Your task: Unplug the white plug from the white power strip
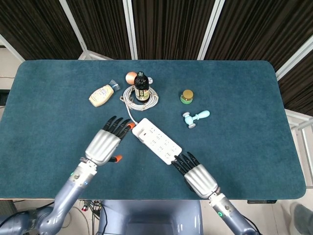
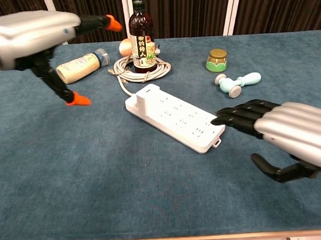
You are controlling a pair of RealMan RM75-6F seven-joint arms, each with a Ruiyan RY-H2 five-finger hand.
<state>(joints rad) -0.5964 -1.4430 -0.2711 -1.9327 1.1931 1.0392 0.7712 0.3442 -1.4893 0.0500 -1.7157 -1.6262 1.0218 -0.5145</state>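
White plug (image 2: 144, 102) sits in white power strip (image 2: 176, 118)

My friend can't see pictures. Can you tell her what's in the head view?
Two open robot hands reach toward a white power strip on a blue table: the left hand near its plug end, the right hand at the other end.

bottle (image 2: 140, 37) | label: Chinese characters, too small to read surely | other text: none

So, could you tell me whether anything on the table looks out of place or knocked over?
Only the cream squeeze bottle stands out: it lies on its side left of the upright dark bottle. Nothing looks spilled or damaged.
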